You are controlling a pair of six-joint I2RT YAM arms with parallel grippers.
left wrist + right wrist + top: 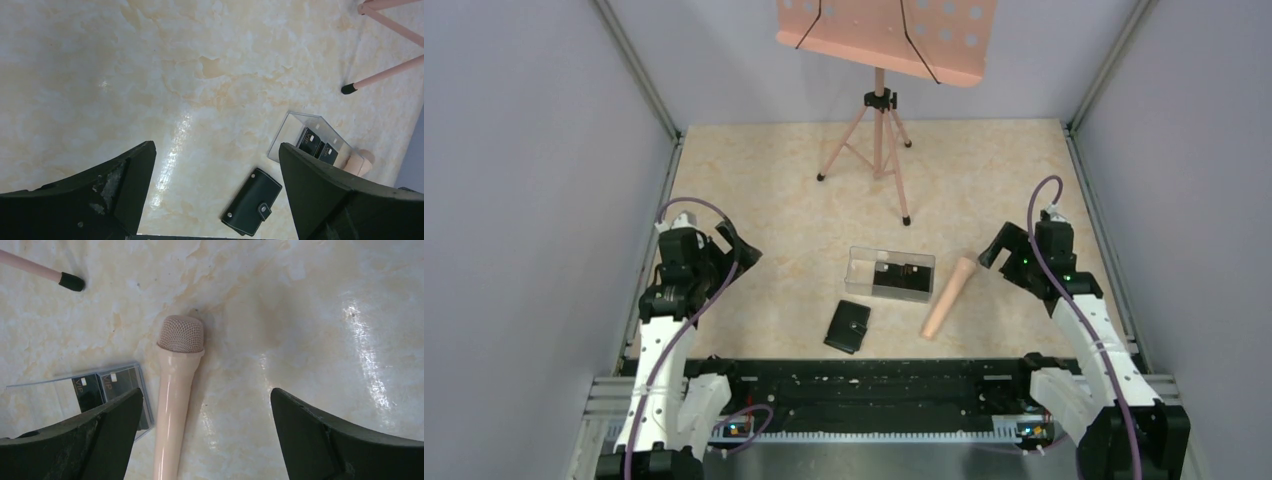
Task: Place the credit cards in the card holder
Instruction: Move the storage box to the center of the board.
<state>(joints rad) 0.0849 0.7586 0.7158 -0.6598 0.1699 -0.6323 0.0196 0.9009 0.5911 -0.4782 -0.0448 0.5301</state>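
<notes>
The black card holder [848, 326] lies closed on the table near the front middle; its snap tab shows in the left wrist view [252, 201]. Black credit cards [900, 279] lie inside a clear plastic box [864, 263] just behind it. They also show in the left wrist view [317, 145] and the right wrist view [111, 384]. My left gripper [737, 250] is open and empty, raised at the left of the table. My right gripper [998, 247] is open and empty, raised at the right.
A pink microphone [949, 297] lies right of the box; it also shows in the right wrist view [172, 395]. A pink music stand [880, 120] on a tripod stands at the back middle. Grey walls close in both sides.
</notes>
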